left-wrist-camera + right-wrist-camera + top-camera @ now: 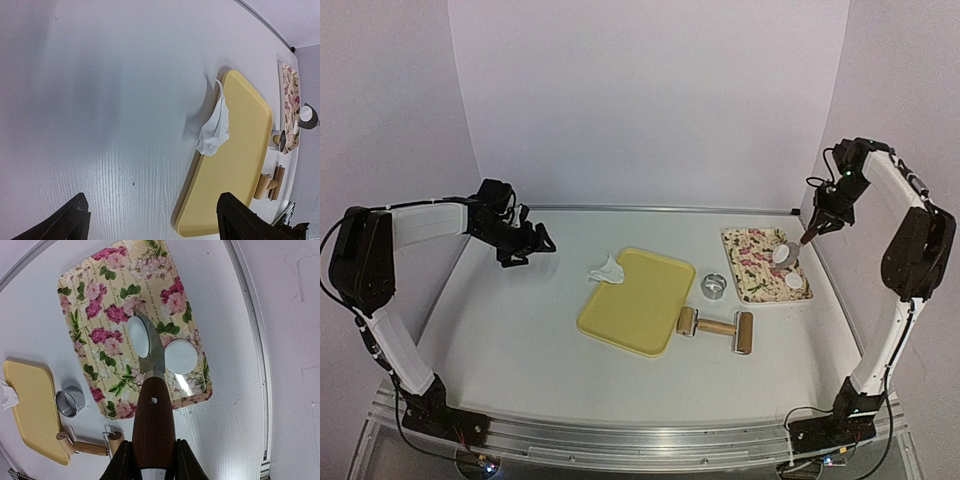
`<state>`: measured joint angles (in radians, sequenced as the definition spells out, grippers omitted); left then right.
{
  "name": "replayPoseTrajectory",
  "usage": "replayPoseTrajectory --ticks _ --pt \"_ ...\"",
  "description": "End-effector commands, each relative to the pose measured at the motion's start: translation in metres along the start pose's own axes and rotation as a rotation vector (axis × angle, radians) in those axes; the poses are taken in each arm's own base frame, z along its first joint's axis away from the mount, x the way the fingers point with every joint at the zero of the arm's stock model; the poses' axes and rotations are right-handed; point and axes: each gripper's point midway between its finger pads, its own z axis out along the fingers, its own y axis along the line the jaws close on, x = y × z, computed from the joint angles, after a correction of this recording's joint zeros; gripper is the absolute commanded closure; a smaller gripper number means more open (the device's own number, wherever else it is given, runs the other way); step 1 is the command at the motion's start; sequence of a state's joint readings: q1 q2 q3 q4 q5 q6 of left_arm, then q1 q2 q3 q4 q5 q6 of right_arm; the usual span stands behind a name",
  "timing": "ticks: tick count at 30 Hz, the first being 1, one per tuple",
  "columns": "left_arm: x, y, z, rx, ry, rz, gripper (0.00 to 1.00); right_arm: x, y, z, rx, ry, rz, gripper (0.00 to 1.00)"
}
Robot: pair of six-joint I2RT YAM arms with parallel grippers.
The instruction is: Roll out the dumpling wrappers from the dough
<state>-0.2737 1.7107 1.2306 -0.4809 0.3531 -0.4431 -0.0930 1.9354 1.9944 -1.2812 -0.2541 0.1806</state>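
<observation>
The right gripper [152, 460] is clamped on the wooden handle of a spatula [152, 415], and one dumpling wrapper [138, 336] sits on its blade over the flowered tray [95, 295] — a second wrapper [181, 356] lies flat on that tray, just beside the blade. The left gripper [150, 220] hangs over the table [100, 100] with fingers [75, 222] wide apart, holding nothing, near the yellow tray [240, 150] with a dough scrap [215, 127] on its edge.

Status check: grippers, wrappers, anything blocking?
Left gripper open, empty. Right gripper shut on spatula, one wrapper on its blade over floral tray. Second wrapper lying on that tray. Cutter, rolling pin off to the side, not blocking.
</observation>
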Motion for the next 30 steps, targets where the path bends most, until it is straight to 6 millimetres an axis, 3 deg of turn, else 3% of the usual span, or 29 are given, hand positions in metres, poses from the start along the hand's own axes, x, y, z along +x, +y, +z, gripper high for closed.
replayPoseTrajectory --ticks 1,6,9,11,16,23,30 --pt "-0.007 -0.007 -0.017 0.015 -0.055 0.024 0.12 0.005 0.002 -0.009 0.063 0.007 -0.056 1.0" --pt "-0.005 -0.005 -0.017 0.011 -0.051 0.029 0.12 0.0 0.014 -0.008 0.057 -0.015 -0.092 1.0" --pt "-0.002 -0.004 -0.019 0.007 -0.052 0.029 0.12 -0.002 0.034 -0.011 0.0 -0.021 -0.127 1.0" --pt "0.001 -0.002 -0.02 0.004 -0.053 0.026 0.12 -0.002 0.038 -0.013 0.085 -0.048 -0.184 1.0" --pt "0.008 0.0 -0.019 0.011 -0.039 0.016 0.12 0.007 0.051 0.005 0.142 0.017 -0.252 1.0" --pt "0.005 -0.001 -0.025 0.001 -0.059 0.023 0.12 0.005 0.057 0.007 0.221 -0.045 -0.29 1.0" --pt "0.004 0.002 -0.031 -0.017 -0.088 0.021 0.12 0.0 0.044 -0.006 0.332 -0.109 -0.264 1.0"
